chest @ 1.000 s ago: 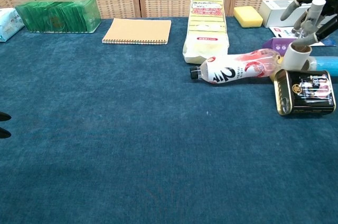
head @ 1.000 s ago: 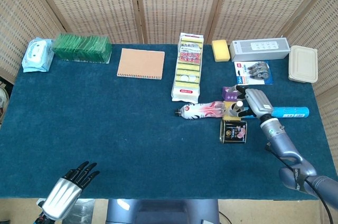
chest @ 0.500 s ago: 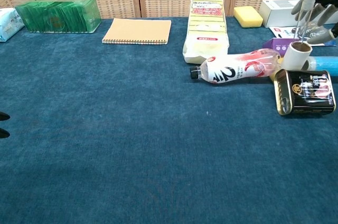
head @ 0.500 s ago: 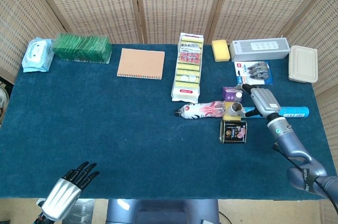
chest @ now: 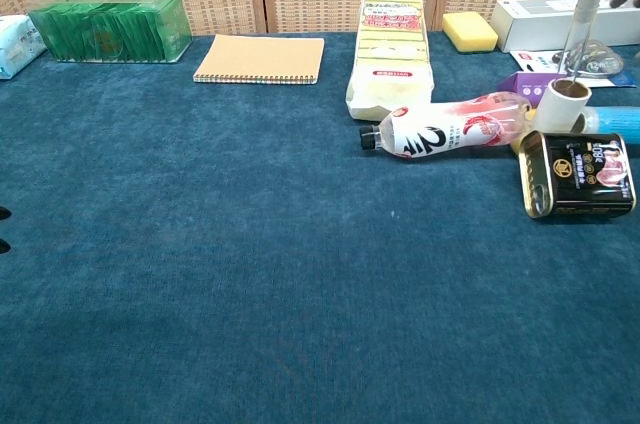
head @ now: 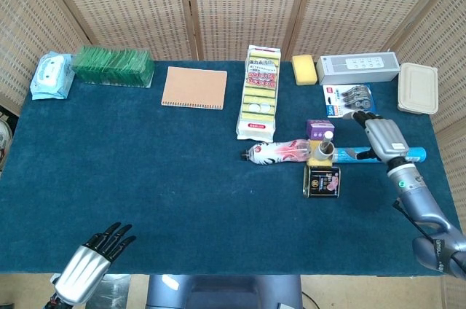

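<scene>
While lying flat, blue tube [head: 386, 154] points left-right under right hand [head: 384, 136].

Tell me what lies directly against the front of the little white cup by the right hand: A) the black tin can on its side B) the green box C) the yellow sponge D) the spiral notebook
A: the black tin can lies on its side just before the white cup, beside the pink bottle; the right hand is apart.
</scene>
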Available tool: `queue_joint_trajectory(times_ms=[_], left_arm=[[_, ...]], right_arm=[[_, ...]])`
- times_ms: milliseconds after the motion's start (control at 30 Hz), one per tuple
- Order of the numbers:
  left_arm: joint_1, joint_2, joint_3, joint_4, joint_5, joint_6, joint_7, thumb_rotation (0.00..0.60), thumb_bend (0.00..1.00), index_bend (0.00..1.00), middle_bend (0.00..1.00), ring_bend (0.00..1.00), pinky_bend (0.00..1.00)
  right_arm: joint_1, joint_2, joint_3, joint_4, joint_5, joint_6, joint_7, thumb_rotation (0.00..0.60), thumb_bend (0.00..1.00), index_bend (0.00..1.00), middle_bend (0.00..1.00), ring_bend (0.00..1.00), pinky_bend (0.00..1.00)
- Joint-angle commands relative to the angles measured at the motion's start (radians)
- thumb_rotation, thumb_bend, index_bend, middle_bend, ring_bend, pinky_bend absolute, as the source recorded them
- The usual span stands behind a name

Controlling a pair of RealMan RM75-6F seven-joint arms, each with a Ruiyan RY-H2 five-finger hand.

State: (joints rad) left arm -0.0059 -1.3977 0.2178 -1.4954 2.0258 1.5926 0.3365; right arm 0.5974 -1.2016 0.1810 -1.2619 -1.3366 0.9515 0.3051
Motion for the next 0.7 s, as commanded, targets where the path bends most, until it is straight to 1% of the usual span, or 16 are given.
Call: queue_joint_trajectory(times_ms=[33,200,267,300,367,500,700], left_arm=[[0.0,0.003,-0.001,-0.002,0.002,0.003,-0.002,0.6,0.28,0.22,0.18,0.16,0.41],[-0.003,0.015,-0.002,-0.009,0.01,0.012,-0.009,0.6,0.28,0.22,0.18,0.16,0.41],[-0.004,0.022,-0.002,-0.012,0.014,0.019,-0.014,0.6,0.28,0.22,0.18,0.16,0.41],[-0.004,0.029,-0.004,-0.016,0.016,0.028,-0.017,0.6,0.28,0.22,0.18,0.16,0.41],[-0.002,0.039,-0.004,-0.021,0.017,0.035,-0.02,0.6,0.28,0.22,0.18,0.16,0.41],[0.002,0.065,-0.01,-0.037,0.011,0.055,-0.028,0.6,0.28,0.22,0.18,0.16,0.41],[0.013,0.105,-0.026,-0.063,-0.016,0.083,-0.045,0.6,0.28,0.22,0.18,0.16,0.41]], right_arm=[[-0.036,0.024,-0.011,-0.014,-0.028,0.06,0.006,0.6,0.25,0.23,0.24,0.24,0.27],[-0.109,0.082,-0.04,-0.07,-0.087,0.175,0.037,0.6,0.25,0.23,0.24,0.24,0.27],[-0.163,0.118,-0.07,-0.114,-0.128,0.249,0.049,0.6,0.25,0.23,0.24,0.24,0.27],[-0.221,0.154,-0.102,-0.163,-0.168,0.329,0.059,0.6,0.25,0.23,0.25,0.24,0.27],[-0.279,0.188,-0.135,-0.213,-0.213,0.411,0.064,0.6,0.25,0.23,0.25,0.24,0.27],[-0.392,0.225,-0.198,-0.283,-0.306,0.574,0.052,0.6,0.25,0.23,0.25,0.24,0.27],[-0.494,0.253,-0.259,-0.345,-0.375,0.68,-0.034,0.6,0.25,0.23,0.26,0.24,0.26]])
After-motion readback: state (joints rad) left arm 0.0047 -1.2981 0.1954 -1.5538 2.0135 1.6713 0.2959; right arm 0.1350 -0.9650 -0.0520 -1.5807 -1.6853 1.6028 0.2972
